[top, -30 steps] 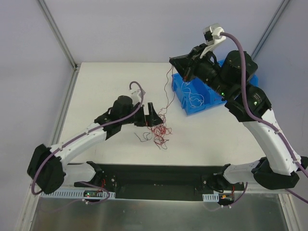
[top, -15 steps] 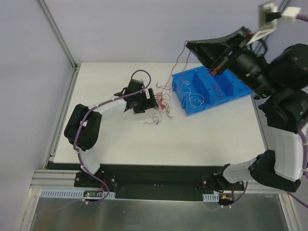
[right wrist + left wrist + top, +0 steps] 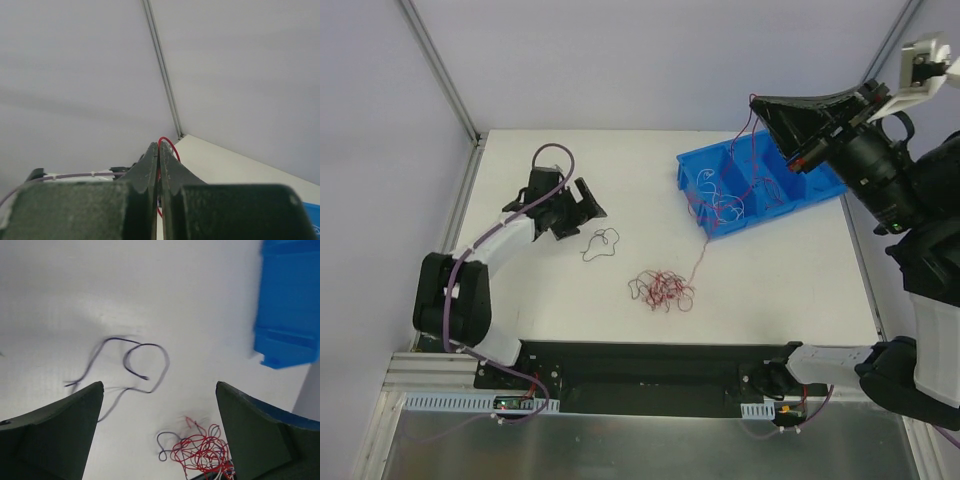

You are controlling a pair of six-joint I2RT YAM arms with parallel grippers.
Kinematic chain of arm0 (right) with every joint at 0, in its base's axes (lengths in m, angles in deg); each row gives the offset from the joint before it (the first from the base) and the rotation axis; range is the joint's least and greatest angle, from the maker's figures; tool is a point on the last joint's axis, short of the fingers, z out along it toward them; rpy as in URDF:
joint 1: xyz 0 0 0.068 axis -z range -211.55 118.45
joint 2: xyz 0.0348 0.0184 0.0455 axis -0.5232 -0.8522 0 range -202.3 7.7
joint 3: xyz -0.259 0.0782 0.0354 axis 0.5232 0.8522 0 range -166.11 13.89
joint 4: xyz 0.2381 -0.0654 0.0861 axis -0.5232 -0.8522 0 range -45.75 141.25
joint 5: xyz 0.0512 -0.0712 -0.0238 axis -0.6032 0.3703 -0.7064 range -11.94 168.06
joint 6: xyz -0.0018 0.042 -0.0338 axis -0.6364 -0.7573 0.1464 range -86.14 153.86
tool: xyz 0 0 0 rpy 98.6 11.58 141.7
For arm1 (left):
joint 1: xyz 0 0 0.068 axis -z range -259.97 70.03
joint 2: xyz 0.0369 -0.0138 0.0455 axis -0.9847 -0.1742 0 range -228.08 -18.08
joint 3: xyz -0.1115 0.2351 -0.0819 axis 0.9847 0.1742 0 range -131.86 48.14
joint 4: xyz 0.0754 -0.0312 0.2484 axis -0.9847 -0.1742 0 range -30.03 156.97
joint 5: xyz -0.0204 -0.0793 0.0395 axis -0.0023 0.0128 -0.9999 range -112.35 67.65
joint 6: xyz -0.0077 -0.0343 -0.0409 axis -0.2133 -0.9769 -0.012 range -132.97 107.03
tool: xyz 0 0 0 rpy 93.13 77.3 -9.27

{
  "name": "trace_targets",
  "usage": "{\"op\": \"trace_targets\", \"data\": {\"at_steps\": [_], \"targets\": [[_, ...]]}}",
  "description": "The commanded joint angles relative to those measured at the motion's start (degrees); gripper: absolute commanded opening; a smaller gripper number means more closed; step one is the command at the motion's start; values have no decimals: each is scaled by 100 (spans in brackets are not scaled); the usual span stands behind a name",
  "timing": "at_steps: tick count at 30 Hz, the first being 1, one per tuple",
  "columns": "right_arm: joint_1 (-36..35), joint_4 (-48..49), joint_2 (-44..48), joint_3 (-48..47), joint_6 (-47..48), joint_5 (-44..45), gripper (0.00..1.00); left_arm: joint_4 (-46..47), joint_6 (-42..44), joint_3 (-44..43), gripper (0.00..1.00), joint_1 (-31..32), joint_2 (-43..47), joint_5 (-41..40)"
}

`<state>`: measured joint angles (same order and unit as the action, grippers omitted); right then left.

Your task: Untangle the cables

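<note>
Pulling one red strand clear of the red tangle looks like the step in hand.

Top view: the right gripper is raised over the blue bin. The strand hangs from it across the bin to the table, running into the tangle. The left gripper is spread and empty, near a loose dark strand. The next move probably calls for lifting until the strand's end comes free, then dropping it in the bin.

Left wrist view: the left gripper is wide apart, with the dark strand ahead and the tangle low.

Right wrist view: the right gripper is pressed together, pinching the red strand.

No labels or writing can be read.
</note>
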<state>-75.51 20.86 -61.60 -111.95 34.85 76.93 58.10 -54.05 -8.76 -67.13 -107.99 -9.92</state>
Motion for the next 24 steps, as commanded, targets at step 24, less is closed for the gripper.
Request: {"op": "trace_targets", "data": {"at_steps": [24], "targets": [[28,95,-181,-406,-256,-705,0,3683,2078,217,99,4200,10,201]]}}
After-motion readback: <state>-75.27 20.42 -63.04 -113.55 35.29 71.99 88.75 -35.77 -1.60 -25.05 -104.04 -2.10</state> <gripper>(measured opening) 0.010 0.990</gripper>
